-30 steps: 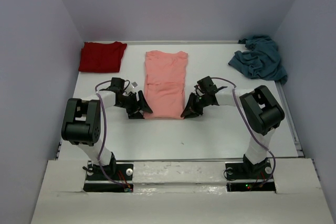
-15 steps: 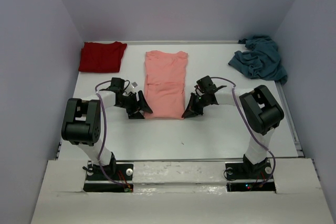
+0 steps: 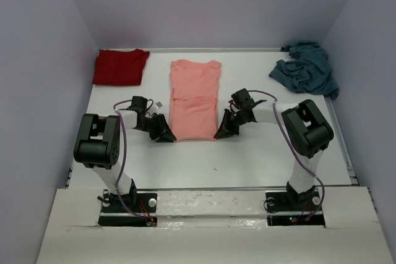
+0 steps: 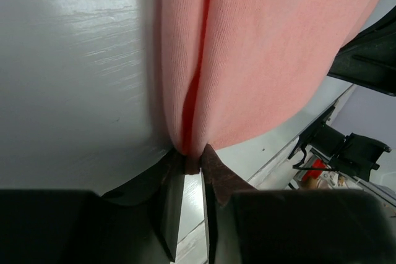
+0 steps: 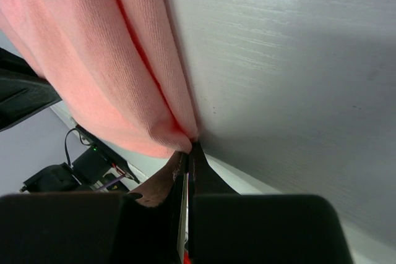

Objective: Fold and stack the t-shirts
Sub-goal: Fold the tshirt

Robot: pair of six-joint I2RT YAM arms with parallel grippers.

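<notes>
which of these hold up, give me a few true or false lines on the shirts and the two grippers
1. The salmon-pink shirt lies mid-table with its sides folded in, between the two grippers. True.
2. The dark red shirt is stacked on the salmon-pink one. False: it lies apart, at the table's far left corner.
3. The teal-blue shirt is neatly folded. False: it is a crumpled heap at the far right.
4. The left gripper and the right gripper are each at a near corner of the salmon-pink shirt. True.
5. The right gripper is wide open. False: its fingers are pinched together on the shirt's edge.
</notes>
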